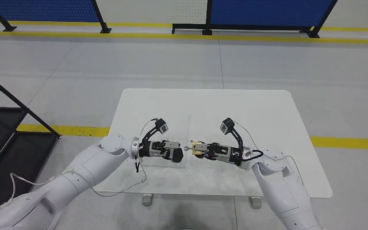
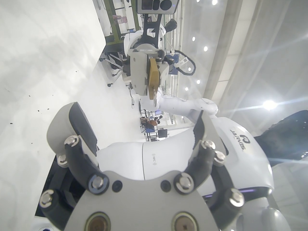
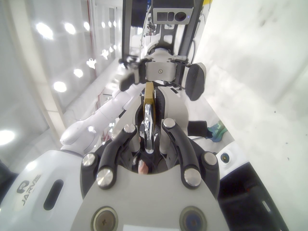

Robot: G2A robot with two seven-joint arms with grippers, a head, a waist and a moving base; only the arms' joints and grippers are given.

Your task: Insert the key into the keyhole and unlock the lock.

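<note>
My right gripper (image 1: 203, 150) is shut on a brass padlock (image 1: 198, 148) and holds it above the front part of the white table (image 1: 259, 115). In the right wrist view the lock's brass body (image 3: 149, 93) and silver shackle (image 3: 148, 121) sit between my own fingers. A small key (image 1: 186, 150) sticks out of the lock's end, pointing at my left gripper (image 1: 176, 153). The left wrist view shows the padlock (image 2: 153, 75) with the key (image 2: 154, 100) protruding from it. My left gripper (image 2: 137, 114) is open a short way from the key, with nothing between its pads (image 3: 196, 80).
Both arms hang over the table's front half and face each other. A black rack (image 1: 14, 138) stands on the floor off the table's left side. Blue panels (image 1: 264, 11) line the back of the room behind yellow floor lines.
</note>
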